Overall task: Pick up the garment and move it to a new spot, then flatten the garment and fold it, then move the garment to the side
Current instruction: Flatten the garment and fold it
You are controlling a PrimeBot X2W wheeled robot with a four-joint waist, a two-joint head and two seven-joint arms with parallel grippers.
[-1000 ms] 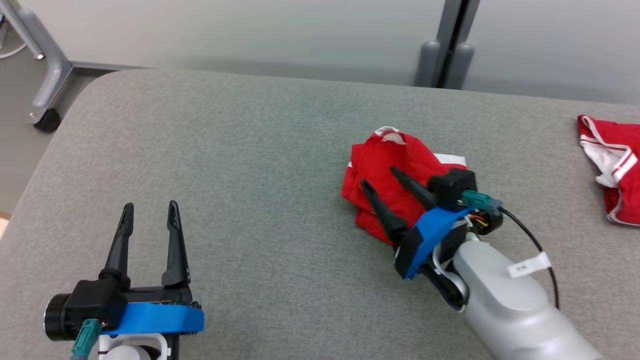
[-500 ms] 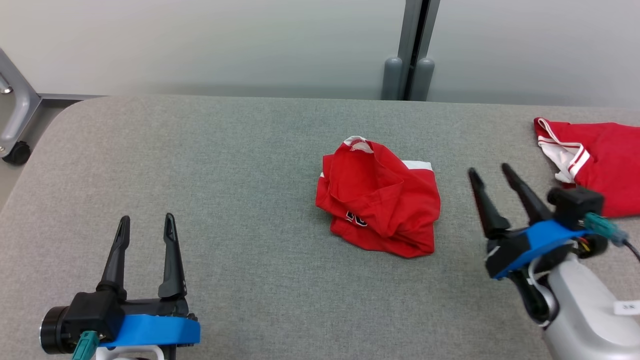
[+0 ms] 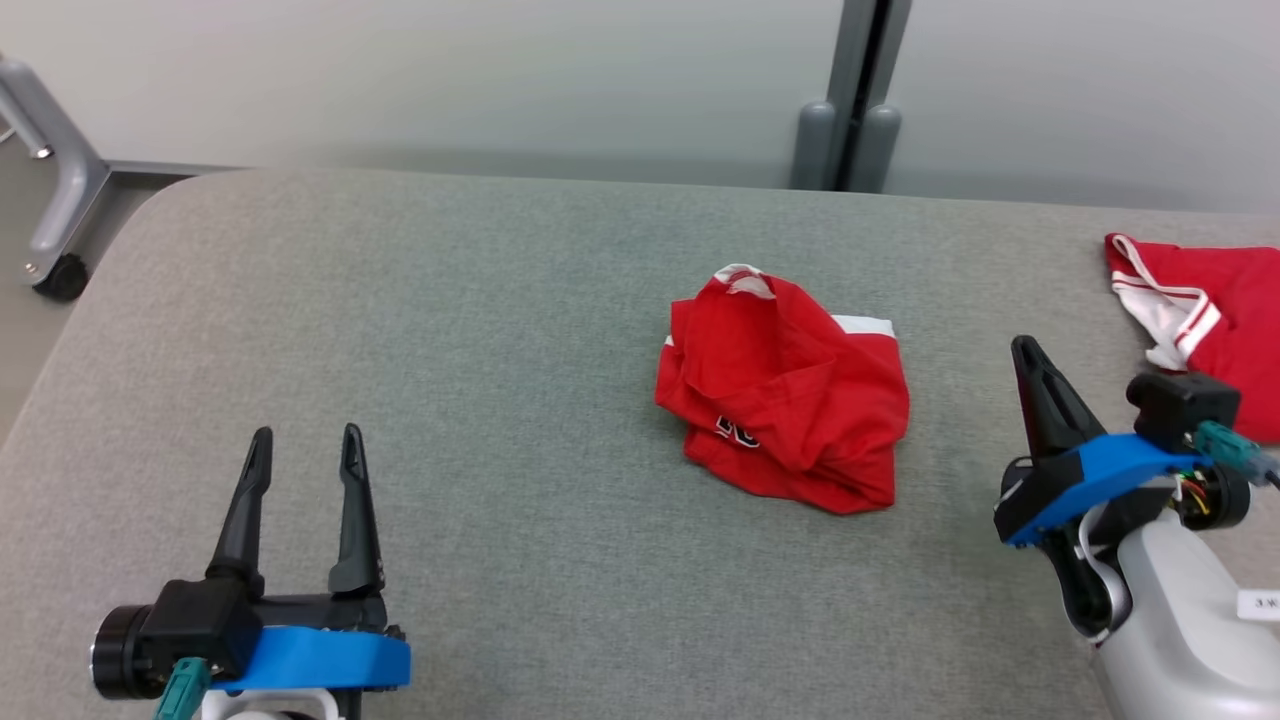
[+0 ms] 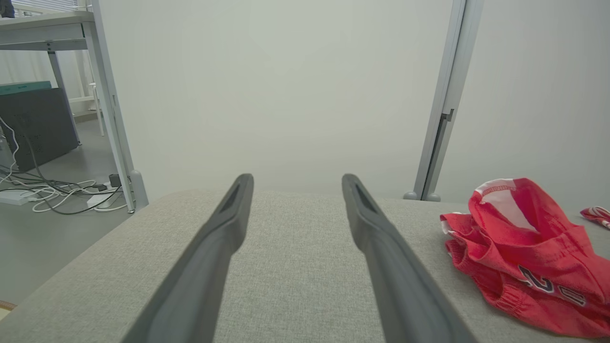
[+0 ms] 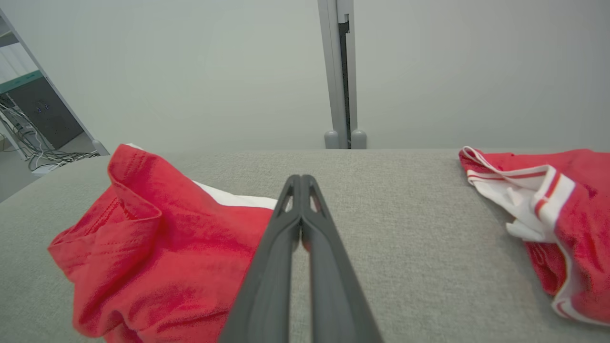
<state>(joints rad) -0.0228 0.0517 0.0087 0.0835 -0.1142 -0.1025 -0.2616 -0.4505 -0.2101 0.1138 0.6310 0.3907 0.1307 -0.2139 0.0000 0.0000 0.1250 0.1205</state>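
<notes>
I see the red garment [image 3: 790,410] crumpled in a loose heap on the grey table [image 3: 450,350], white trim along its far edge.

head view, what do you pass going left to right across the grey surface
left gripper → crumpled red garment → right gripper → second red garment with white trim at the right edge

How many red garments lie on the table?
2. A crumpled red garment with dark lettering lies centrally on the grey fabric table; a red garment with white striped trim lies at the right edge, cut off by the frame. More may be hidden.
</notes>
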